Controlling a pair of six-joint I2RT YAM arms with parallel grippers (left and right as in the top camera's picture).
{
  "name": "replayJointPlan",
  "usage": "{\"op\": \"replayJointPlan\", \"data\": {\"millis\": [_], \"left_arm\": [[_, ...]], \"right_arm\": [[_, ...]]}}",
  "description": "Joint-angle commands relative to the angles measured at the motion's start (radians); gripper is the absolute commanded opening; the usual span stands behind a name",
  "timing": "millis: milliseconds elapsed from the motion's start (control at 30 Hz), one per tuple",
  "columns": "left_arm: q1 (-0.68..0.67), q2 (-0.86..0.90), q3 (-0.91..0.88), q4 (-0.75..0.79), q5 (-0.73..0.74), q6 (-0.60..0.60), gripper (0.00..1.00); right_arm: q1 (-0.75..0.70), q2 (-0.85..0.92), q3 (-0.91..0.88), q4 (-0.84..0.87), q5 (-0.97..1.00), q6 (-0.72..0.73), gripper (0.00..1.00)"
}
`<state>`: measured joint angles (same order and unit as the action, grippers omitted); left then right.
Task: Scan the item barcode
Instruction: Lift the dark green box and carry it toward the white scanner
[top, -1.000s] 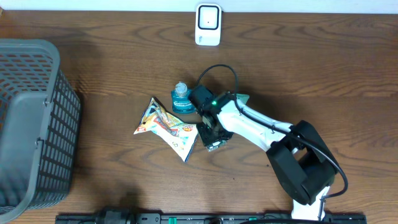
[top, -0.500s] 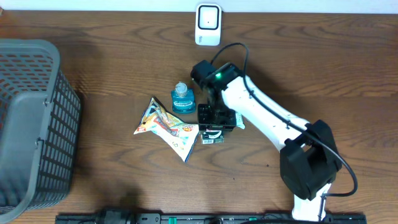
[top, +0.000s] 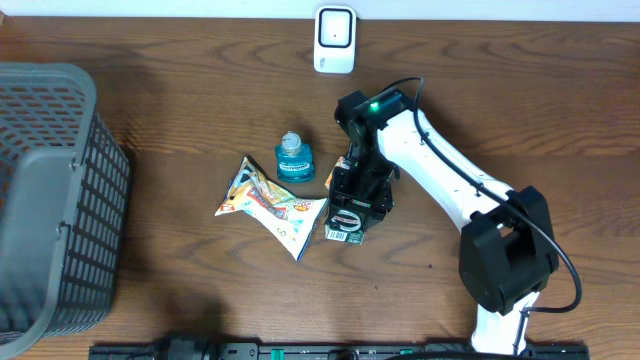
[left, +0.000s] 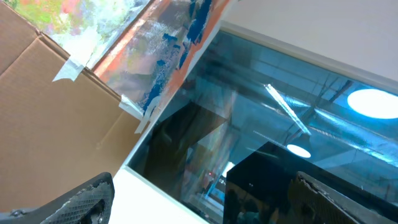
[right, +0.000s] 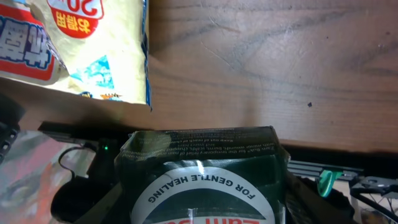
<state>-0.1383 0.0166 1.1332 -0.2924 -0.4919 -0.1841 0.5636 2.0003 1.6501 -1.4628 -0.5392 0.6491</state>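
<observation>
table: dark brown wood (top: 560, 110), grain running sideways under me
wall: pale strip (top: 480, 6) along the table's far edge
glass pane (left: 280, 118): bluish, with a bright round light (left: 373, 102) showing in it
beside the glass: taped-up cardboard box (left: 56, 130)

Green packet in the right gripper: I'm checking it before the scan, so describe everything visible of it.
The packet is a dark green glossy cardboard box, slightly creased, with fine white print along its top edge and a white arc reading FOR GENTLE HEALING. The right gripper clamps its sides, holding it over the table beside a snack bag.
</observation>
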Motion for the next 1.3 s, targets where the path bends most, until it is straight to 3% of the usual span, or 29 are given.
{"op": "replayJointPlan", "data": {"millis": [0,500,600,667,833,967,1100,1267], "left_arm": [[0.003,-0.013,-0.015,0.007,0.010,-0.014,0.89],[0.003,-0.014,-0.039,0.020,0.011,-0.066,0.92],[0.003,-0.013,-0.113,0.113,0.010,-0.065,0.99],[0.002,-0.012,-0.177,0.173,0.010,-0.065,0.98],[0.002,0.004,-0.325,0.145,0.022,-0.116,0.98],[0.002,0.012,-0.451,0.158,0.072,-0.240,0.98],[0.002,0.013,-0.570,0.183,0.231,-0.201,0.98],[0.002,0.013,-0.705,0.179,0.270,-0.134,0.98]], "right_arm": [[-0.007,-0.006,0.018,-0.008,-0.033,-0.019,0.42],[-0.035,-0.006,0.018,-0.003,-0.040,-0.038,0.44],[-0.068,-0.006,0.018,-0.004,-0.069,-0.078,0.41],[-0.096,-0.006,0.018,-0.014,-0.106,-0.109,0.40],[-0.155,-0.006,0.018,-0.058,-0.134,-0.172,0.37],[-0.190,-0.006,0.018,-0.081,-0.133,-0.230,0.36],[-0.209,-0.006,0.018,-0.082,-0.126,-0.247,0.37],[-0.212,-0.006,0.018,-0.074,-0.116,-0.253,0.38]]}}
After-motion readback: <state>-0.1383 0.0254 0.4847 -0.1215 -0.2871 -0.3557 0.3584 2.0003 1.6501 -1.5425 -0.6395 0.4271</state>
